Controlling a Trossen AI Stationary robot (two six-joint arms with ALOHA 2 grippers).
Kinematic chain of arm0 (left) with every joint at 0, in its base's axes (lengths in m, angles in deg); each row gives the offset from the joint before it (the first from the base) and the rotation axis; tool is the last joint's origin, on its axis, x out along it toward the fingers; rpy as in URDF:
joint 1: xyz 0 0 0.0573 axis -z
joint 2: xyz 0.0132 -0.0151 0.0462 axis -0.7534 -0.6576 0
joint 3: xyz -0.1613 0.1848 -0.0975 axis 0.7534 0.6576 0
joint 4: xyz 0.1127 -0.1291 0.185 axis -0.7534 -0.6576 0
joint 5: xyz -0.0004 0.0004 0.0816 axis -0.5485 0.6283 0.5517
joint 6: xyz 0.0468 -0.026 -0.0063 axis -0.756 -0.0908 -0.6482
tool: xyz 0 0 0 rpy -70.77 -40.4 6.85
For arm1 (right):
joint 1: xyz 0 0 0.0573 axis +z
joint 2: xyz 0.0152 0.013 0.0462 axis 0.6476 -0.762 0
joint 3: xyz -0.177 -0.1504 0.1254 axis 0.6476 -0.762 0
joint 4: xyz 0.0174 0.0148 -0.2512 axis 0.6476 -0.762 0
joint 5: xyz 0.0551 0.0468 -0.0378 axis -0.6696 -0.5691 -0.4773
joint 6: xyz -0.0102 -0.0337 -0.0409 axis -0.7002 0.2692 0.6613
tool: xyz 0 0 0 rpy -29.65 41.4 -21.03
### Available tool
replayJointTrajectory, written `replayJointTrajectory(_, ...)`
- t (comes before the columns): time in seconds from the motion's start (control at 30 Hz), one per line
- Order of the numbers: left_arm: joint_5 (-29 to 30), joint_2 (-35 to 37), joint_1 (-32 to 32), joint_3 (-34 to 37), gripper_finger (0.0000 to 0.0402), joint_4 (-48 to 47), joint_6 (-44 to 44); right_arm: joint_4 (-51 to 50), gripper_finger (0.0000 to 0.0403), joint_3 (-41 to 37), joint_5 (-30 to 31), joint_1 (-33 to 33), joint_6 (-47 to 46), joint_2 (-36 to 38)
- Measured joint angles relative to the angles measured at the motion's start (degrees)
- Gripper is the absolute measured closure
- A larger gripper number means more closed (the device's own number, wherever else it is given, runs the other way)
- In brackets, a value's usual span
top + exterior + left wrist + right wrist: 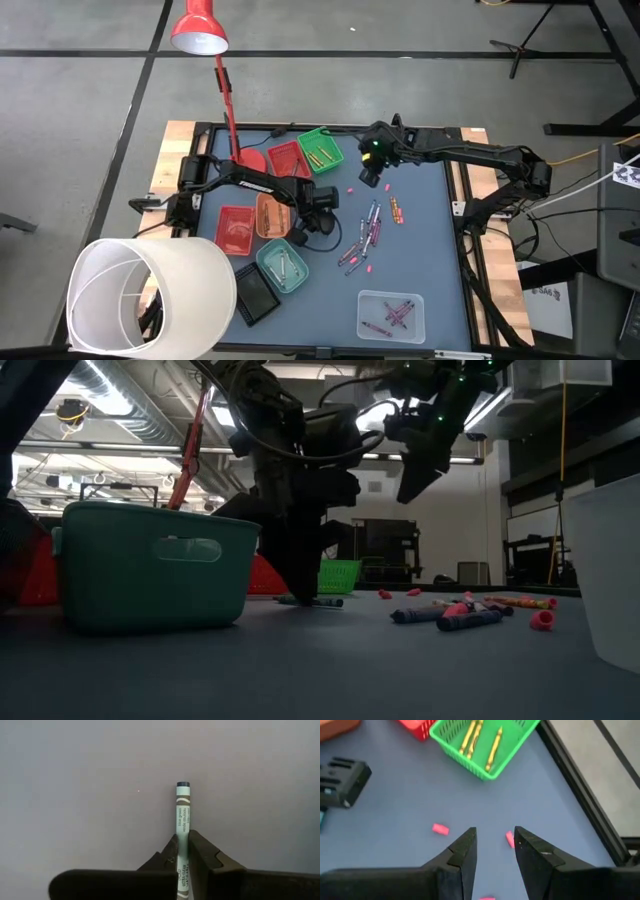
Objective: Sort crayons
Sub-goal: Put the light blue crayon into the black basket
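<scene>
Left gripper [183, 862] pinches a blue-green crayon [182, 820] lying on the mat beside the teal tray [283, 266] | tip: lift straight, keep grip centred | right gripper [494, 851] hovers parted over pink bits [440, 829], near the green basket [520, 740]

From above, the counter [420, 260] is evenly and softly lit, with a red lamp [200, 30] standing over its far left corner and only faint shadows under the arms. At counter height the ceiling lights [110, 390] glare from behind, so the arms and the teal bin [150, 565] read dark and the near surface is blurred. Both wrist views are bright, flat and nearly shadowless.
</scene>
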Motion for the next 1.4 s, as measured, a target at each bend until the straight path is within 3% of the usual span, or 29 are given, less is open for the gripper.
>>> replayJointTrajectory(0.8,-0.22,12.85,4.29,0.22,0.0398,-1.42,13.29,1.70,0.0274,-6.31,0.59,-0.02,0.17,-0.02)
replayJointTrajectory(1.4,-11.71,16.23,13.59,0.13,0.0398,-18.63,13.63,2.43,0.0274,-6.71,0.50,-0.02,0.17,-0.02)
